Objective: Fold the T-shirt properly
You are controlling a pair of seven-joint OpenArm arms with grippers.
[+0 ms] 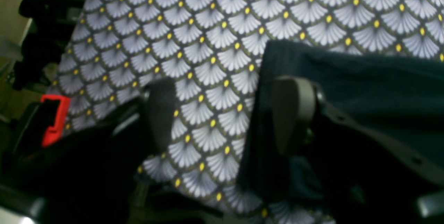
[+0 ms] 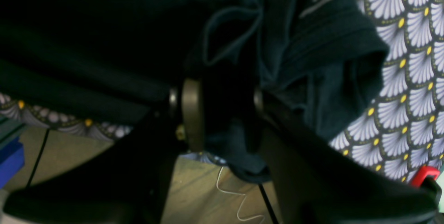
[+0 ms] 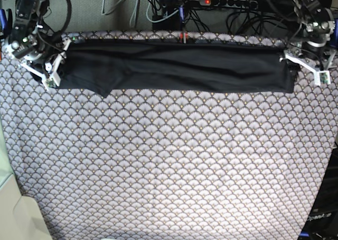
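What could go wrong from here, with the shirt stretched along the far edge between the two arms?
1. The left gripper stands open: one finger over bare tablecloth, the other against the T-shirt edge. Closing now may catch only a sliver of hem, or pinch tablecloth too.
2. The right gripper holds bunched cloth at the table's edge, some hanging over. A pull could slip it or drag crumpled layers into the fold.
3. A flap sags below the strip near the right arm; it may crease.
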